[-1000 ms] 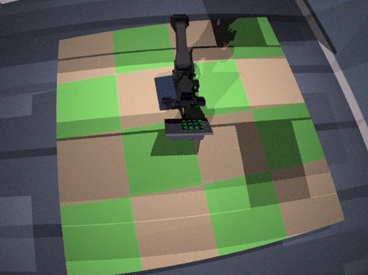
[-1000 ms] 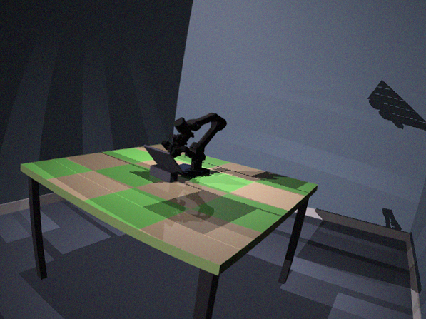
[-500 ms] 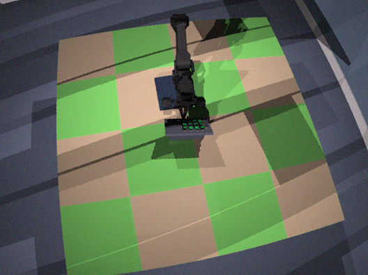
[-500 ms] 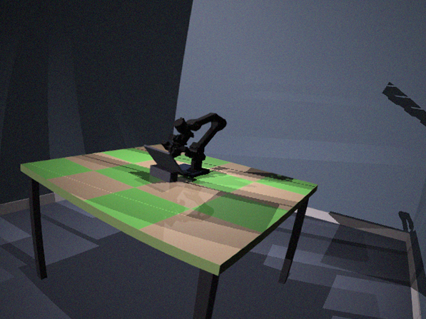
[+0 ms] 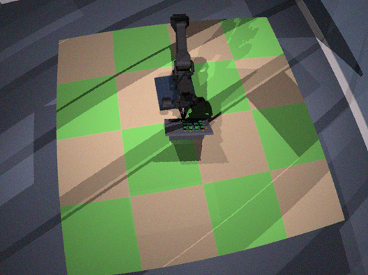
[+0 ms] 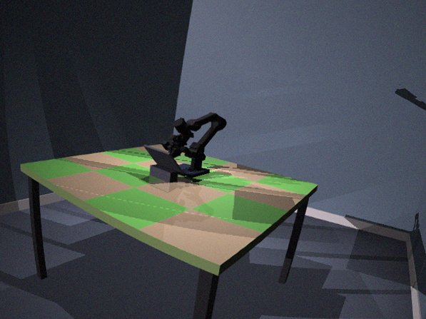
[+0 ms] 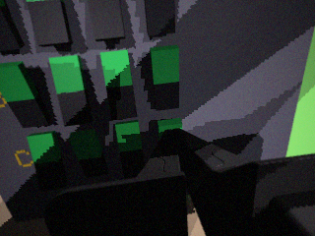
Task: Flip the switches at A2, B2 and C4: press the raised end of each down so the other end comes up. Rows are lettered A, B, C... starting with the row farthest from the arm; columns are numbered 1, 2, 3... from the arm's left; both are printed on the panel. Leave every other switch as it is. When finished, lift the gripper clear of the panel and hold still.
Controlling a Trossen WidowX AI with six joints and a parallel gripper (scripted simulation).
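The grey switch panel (image 5: 208, 130) (image 6: 162, 157) (image 7: 221, 69) is tilted on its stand. In the wrist view, switch B2 (image 7: 67, 74) has a bright green far half and a dark near half. Only the near part of switch A2 (image 7: 49, 24) shows clearly, dark, at the top edge. Switch C4 (image 7: 169, 124) shows a green far end; its near part is hidden behind the fingers. My gripper (image 5: 183, 116) (image 7: 171, 136) is shut and empty, its tips over the near part of C4. I cannot tell whether they touch it. Which ends are raised is hard to tell.
Switch C3 (image 7: 128, 135) is just left of the fingertips, and B4 (image 7: 164, 66) is just beyond them. C1 (image 7: 43, 147) and C2 (image 7: 86, 144) are farther left. A block stand (image 6: 162, 172) carries the panel on the checkered table (image 5: 165, 227) (image 6: 129, 205). Shadows cross the panel.
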